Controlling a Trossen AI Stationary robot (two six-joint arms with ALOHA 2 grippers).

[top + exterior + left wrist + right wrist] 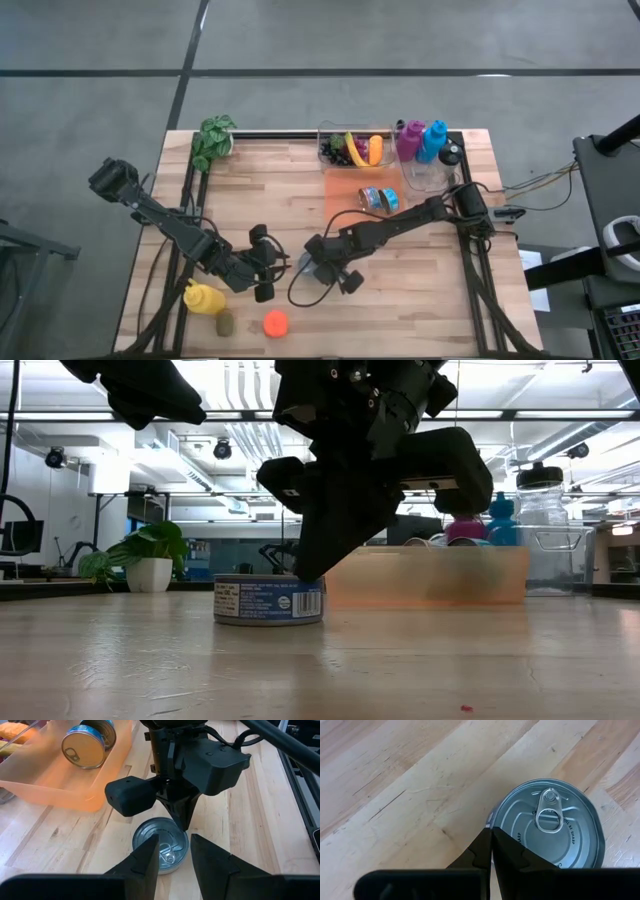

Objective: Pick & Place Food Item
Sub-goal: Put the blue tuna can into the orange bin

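The left gripper (262,262) hovers with its jaws partly apart, grasping nothing, just beside a tin can (551,827) standing upright on the wooden table (280,190). The right gripper (491,851), clenched, rests against the can's rim.

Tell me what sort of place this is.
Probably a robotics lab or workshop: exposed ceiling ducts and strip lights, glass-walled bays behind, and a pale wooden slat workbench carrying two dark arms.
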